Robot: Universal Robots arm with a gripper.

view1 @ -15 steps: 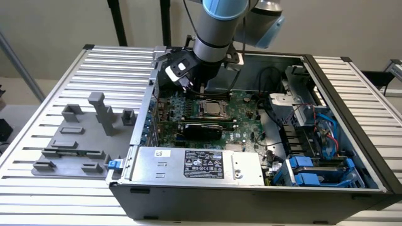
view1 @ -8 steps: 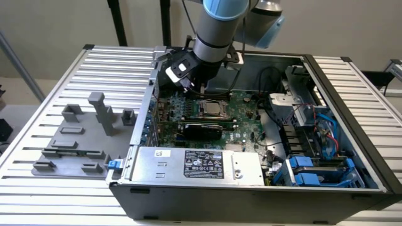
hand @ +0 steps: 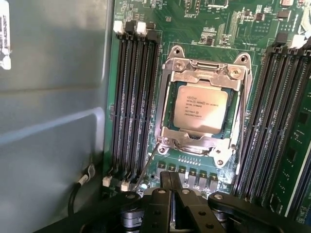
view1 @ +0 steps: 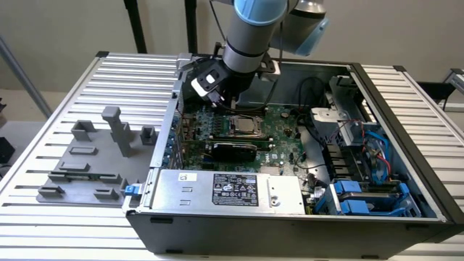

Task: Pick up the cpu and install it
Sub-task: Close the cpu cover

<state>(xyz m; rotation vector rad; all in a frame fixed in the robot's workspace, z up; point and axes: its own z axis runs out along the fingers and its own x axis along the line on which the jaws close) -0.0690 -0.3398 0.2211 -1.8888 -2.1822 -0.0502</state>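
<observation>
Exterior view: gripper [view1: 226, 103] hung inside the open computer case [view1: 290, 236] on the table [view1: 123, 70], just above the cpu [view1: 243, 125], mid-motherboard [view1: 283, 138]. Wrist view: gripper [hand: 176, 180] fingers pressed together, holding nothing. The cpu [hand: 201, 109] lay flat in the socket [hand: 209, 73]. Likely light, stiff, fragile underneath; grip by the edges.

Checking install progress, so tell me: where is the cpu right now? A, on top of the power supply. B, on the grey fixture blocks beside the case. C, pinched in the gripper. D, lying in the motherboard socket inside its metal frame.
D: the cpu lies flat within the socket's metal frame on the motherboard, while the shut gripper hangs clear of it.
</observation>
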